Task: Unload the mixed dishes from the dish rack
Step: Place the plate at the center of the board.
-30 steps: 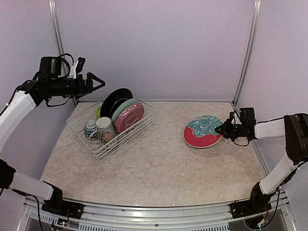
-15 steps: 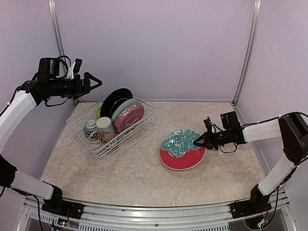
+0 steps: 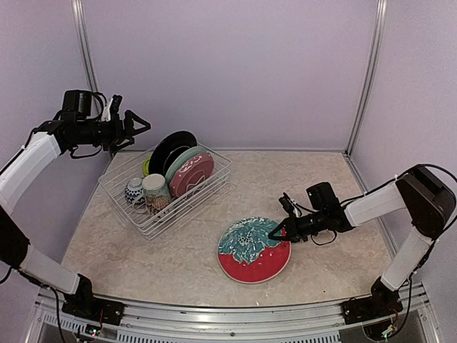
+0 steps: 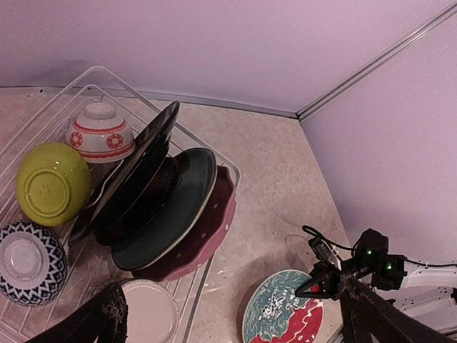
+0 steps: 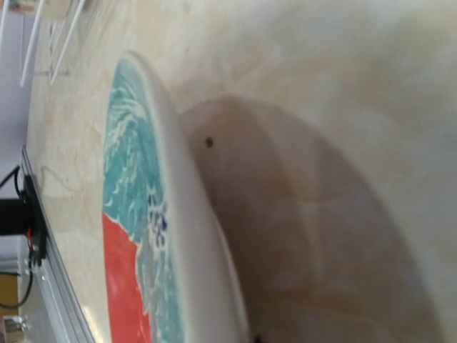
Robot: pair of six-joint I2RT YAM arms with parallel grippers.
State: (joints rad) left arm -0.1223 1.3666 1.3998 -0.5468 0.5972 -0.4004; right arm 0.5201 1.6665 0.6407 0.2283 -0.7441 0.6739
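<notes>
Plate [image 3: 253, 250] rim seemingly pinched, right hand [image 3: 274, 233]

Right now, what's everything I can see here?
rack: one, white wire, far left of table
plates: at least three, black, teal, pink dotted; on edge in rack
bowls: three, red-white, lime, blue-white; in rack
mug: one, cream; in rack
red plate: one, red with teal flower; near table's middle
table: one, beige marble
left tool: open, empty, above rack's far corner
right tool: shut on red plate's rim
</notes>
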